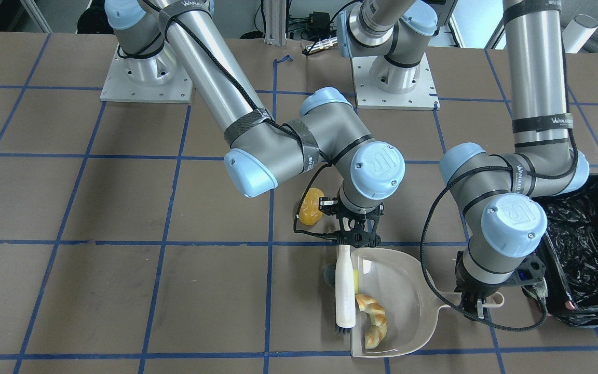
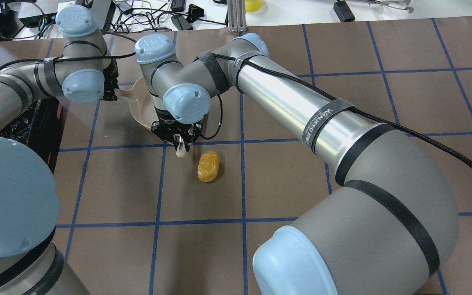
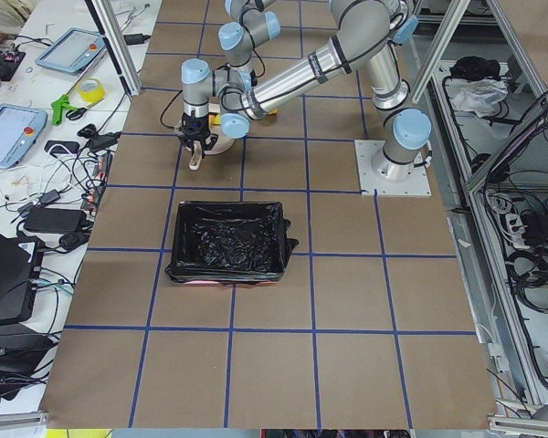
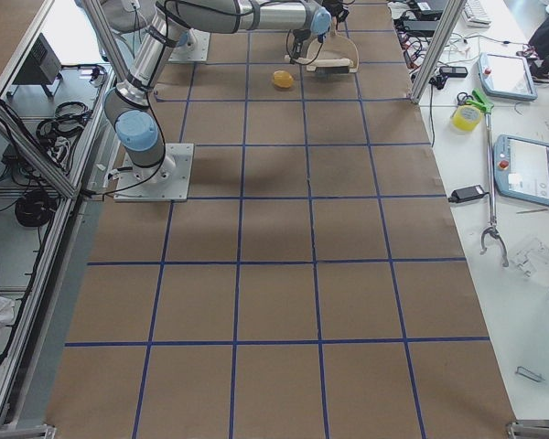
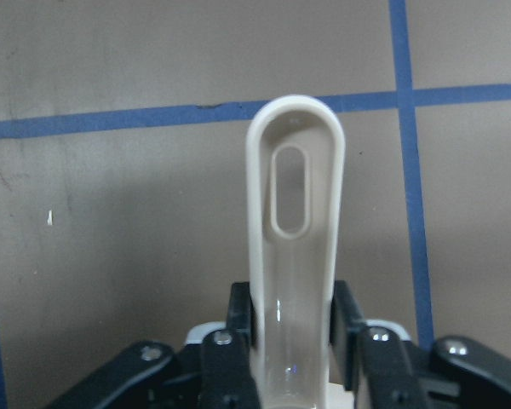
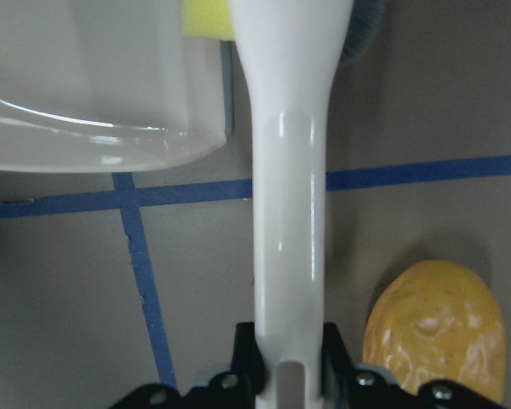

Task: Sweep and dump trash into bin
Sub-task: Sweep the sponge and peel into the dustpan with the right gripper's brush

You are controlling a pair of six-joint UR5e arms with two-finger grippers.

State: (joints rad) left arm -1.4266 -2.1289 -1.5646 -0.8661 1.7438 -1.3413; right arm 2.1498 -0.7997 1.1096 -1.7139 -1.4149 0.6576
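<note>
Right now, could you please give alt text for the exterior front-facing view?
The right gripper holds a beige brush at the mouth of a dustpan gripped by the left gripper, with a croissant-like piece and yellow sponge inside. A golden-brown lump lies outside on the table; the black-lined bin stands nearby.

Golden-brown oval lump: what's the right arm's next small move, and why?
Probably sweep the white-handled hand brush in the right gripper towards the dustpan to push the yellow sponge wedge further in, not yet the golden-brown oval lump: it lies outside the beige dustpan, while the tan croissant-like piece is inside and the yellow sponge wedge sits at its mouth.
</note>
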